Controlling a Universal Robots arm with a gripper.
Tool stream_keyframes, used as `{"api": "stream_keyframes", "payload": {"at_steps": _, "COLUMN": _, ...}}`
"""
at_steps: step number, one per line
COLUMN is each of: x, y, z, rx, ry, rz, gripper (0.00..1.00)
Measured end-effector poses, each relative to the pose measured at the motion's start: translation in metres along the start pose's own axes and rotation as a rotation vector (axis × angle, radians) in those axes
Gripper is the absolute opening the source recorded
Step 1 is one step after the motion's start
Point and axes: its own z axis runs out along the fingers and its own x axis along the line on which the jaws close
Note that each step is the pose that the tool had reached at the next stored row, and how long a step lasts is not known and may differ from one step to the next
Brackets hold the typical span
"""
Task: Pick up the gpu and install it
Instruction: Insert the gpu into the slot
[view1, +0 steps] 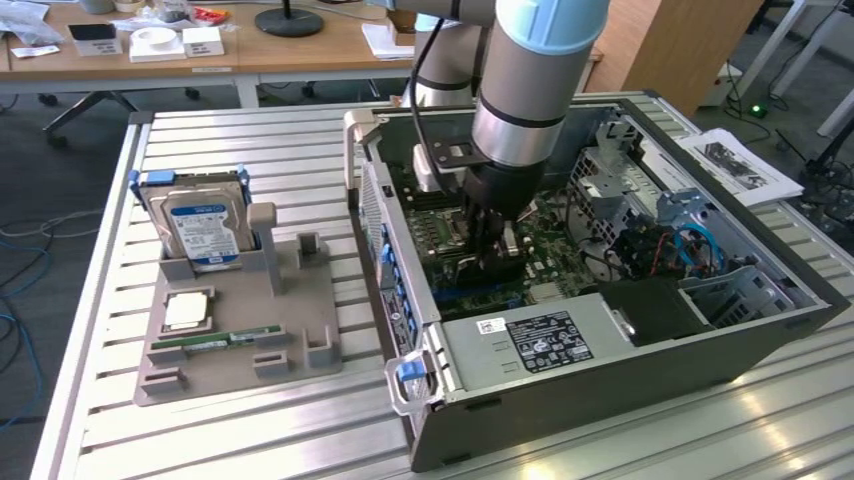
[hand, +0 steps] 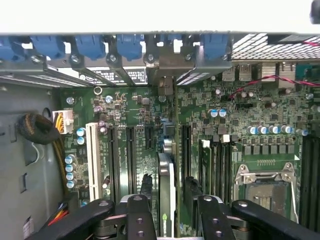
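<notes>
Inside the open computer case (view1: 747, 330), the gripper (hand: 169, 207) points straight down from the upright arm, fingers (hand: 140, 215) parted either side of the gpu (hand: 167, 190), which stands edge-on in the motherboard (hand: 250, 140) slot; whether they touch it is unclear.

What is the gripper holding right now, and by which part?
Nothing, it seems: the gripper straddles the top edge of the gpu, standing on the motherboard, with a gap on each side.

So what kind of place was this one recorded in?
Probably a robotics lab or office workshop: an open grey desktop computer case lies on a slatted aluminium workbench, a grey parts fixture sits beside it, and wooden office desks stand behind.
</notes>
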Motion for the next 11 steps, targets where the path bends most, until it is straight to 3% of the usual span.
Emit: {"api": "stream_keyframes", "payload": {"at_steps": 11, "x": -0.002, "y": -0.0011, "z": -0.0480, "rx": 0.0000, "ry": -0.0001, "rz": 0.000, "gripper": 0.40}}
